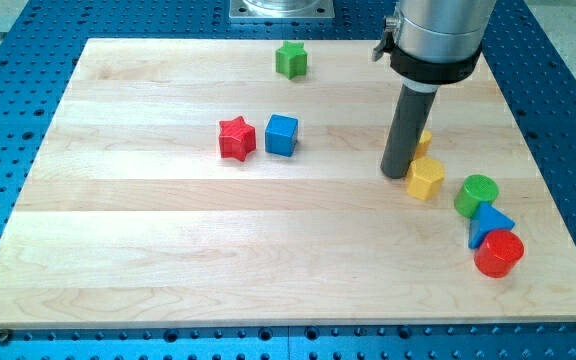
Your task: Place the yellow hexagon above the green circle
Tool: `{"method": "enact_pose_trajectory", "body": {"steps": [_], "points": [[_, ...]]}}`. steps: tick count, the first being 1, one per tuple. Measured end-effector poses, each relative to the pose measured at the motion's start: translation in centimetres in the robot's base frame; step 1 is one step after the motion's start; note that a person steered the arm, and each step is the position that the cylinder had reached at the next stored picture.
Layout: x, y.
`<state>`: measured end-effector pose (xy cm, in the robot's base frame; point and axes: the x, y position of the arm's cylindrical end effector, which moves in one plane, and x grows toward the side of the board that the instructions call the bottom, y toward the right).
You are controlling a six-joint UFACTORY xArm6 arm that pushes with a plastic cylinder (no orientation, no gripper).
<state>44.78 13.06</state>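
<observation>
The yellow hexagon (426, 179) lies at the view's right, just left of and slightly above the green circle (476, 194). My tip (396, 174) rests on the board right against the hexagon's left side. A second yellow block (424, 141) is mostly hidden behind the rod, just above the hexagon; its shape cannot be made out.
A blue triangle (489, 223) and a red circle (498, 253) sit below the green circle near the board's right edge. A red star (236, 138) and a blue cube (281, 134) are at centre-left. A green star (290, 60) is near the top edge.
</observation>
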Motion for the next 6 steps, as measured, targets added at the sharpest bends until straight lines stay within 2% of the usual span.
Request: {"method": "enact_pose_trajectory", "body": {"steps": [2,4,6], "points": [[2.3,-1.4],[2.3,2.0],[2.1,2.5]]}}
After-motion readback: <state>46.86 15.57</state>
